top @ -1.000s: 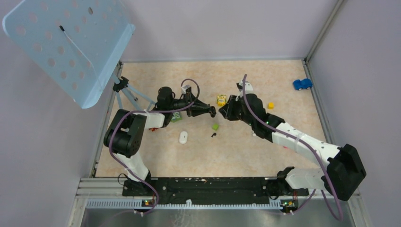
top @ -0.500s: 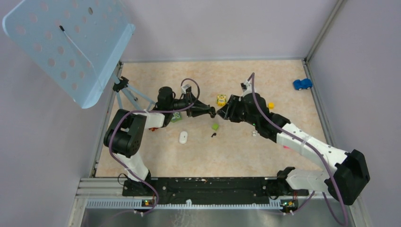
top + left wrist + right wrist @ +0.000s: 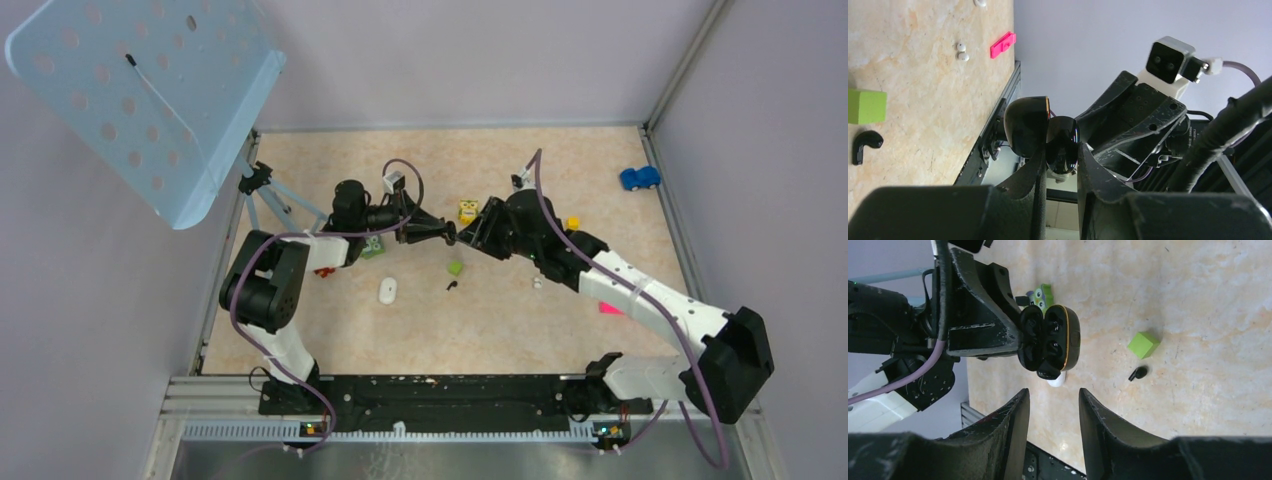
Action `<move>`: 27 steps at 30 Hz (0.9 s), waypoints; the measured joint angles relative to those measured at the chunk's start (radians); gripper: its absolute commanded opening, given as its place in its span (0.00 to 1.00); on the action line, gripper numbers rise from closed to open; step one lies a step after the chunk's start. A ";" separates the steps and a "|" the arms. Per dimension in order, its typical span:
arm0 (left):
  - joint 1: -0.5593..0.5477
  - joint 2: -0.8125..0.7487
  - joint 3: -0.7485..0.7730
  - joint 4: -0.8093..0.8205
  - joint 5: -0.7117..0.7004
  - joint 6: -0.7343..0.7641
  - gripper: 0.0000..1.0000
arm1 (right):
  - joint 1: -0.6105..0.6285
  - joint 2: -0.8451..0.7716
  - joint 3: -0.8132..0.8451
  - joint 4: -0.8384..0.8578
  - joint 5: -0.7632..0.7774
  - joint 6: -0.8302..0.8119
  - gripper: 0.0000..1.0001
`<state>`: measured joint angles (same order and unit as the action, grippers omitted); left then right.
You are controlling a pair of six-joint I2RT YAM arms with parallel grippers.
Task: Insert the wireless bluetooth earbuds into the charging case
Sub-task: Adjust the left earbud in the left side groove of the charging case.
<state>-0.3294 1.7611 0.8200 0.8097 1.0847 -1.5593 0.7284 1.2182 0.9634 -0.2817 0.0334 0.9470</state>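
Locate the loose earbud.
Top view, centre: the earbud lies just on the near side of the green cube, right of the white oval.

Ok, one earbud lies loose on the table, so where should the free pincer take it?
Probably the earbud across its rounded head, right pincer coming straight down: it lies flat, thin stem out sideways, with the green cube close beside but apart.

- The top view looks down from high above the near edge, taking in the whole table (image 3: pixel 500 330).
- The left wrist view sits close against the charging case (image 3: pixel 1043 132), looking rightward.
- The right wrist view faces that case from opposite; both also show the green cube (image 3: pixel 865 106).
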 measured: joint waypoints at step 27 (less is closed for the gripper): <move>-0.008 0.050 0.018 0.177 0.023 -0.035 0.00 | 0.000 0.098 0.067 -0.023 -0.008 0.056 0.32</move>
<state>-0.3378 1.8114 0.8383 0.9871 1.1072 -1.5948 0.7284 1.3163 1.0302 -0.3042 0.0254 1.0031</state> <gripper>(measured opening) 0.264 0.339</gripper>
